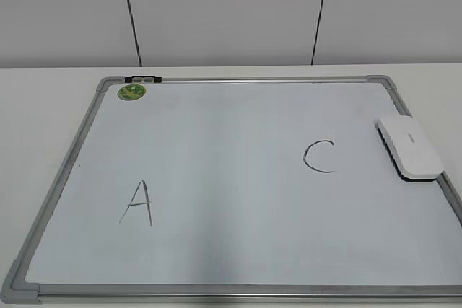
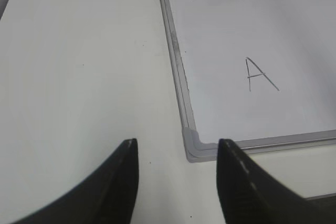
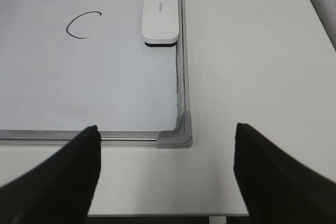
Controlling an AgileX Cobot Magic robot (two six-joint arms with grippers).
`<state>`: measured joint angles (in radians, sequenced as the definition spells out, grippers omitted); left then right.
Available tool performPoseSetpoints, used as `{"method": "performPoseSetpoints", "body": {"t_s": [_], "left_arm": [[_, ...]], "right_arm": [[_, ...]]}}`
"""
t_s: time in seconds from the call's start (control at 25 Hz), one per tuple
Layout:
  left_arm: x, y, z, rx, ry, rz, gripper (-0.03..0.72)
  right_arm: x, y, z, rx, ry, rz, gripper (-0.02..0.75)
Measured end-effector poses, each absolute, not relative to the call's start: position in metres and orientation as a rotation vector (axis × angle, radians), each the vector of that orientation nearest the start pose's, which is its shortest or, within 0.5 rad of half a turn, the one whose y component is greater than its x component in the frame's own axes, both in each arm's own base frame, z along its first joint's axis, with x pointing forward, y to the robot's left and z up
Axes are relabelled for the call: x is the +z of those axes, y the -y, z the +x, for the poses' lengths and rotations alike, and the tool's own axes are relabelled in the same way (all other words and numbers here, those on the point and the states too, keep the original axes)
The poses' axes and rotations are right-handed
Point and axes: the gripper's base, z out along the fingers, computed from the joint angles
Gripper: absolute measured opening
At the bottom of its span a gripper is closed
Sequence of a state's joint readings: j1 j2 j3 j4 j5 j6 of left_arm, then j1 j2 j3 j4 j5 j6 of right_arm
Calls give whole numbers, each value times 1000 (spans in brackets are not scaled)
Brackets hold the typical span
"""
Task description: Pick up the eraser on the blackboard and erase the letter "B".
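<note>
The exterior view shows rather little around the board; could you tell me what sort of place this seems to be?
Probably a lab or office test bench: a plain white table, bare pale wall panels behind, and only a whiteboard with its eraser laid out.

Bright even light, soft shadows, mild board sheen, sharp focus

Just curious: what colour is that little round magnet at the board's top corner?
Green, with a paler pattern on it. The magnet shows best in the exterior view.
</note>
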<state>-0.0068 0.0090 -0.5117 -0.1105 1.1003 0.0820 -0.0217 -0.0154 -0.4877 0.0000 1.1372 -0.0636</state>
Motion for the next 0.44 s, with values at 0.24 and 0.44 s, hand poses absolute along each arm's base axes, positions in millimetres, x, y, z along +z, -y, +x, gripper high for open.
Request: {"method": "performPoseSetpoints", "body": {"t_s": [0.24, 0.44], "left_arm": [[278, 9, -7, -87, -2075, 100, 333], [278, 9, -7, -87, -2075, 100, 318]], "right_arm": [[268, 0, -9, -51, -2118, -44, 587], [268, 0, -9, -51, -2118, -44, 587]]}}
